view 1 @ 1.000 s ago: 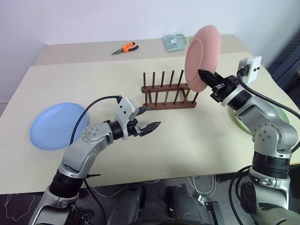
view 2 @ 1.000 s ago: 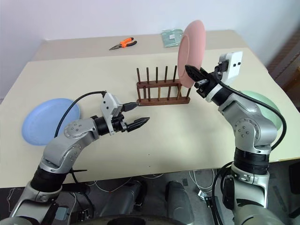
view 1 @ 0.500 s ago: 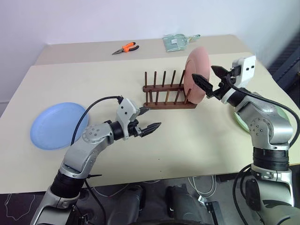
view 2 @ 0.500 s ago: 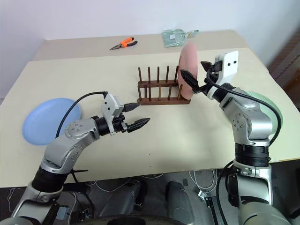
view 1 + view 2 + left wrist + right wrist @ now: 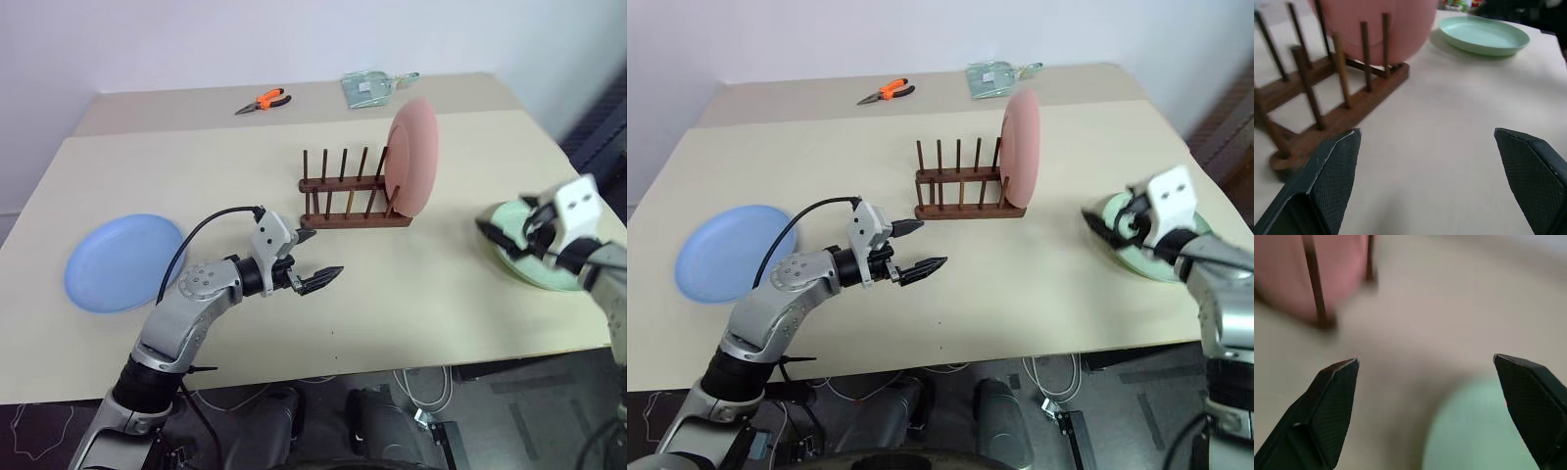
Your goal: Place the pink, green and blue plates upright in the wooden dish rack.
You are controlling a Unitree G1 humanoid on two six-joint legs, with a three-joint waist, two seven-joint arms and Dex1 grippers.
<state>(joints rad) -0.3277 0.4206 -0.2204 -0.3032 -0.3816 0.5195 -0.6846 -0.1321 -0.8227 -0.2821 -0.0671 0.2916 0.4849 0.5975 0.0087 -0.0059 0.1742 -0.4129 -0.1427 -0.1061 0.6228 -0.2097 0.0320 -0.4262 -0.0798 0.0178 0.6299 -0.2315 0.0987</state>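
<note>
Fingers on right gripper (image 5: 1109,227) wide open, empty, above left rim of green plate (image 5: 1187,260) lying flat on worktop (image 5: 1019,284); left gripper (image 5: 918,266) also open, empty, well away

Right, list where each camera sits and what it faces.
Left eye and right eye views: on the head, looking forward and down at the table, both arms in frame; pink plate stands in the wooden dish rack.
Left wrist view: along the open left tool, facing rack, pink plate and green plate.
Right wrist view: along the open right tool, over the green plate.
All four share the pink plate.
</note>
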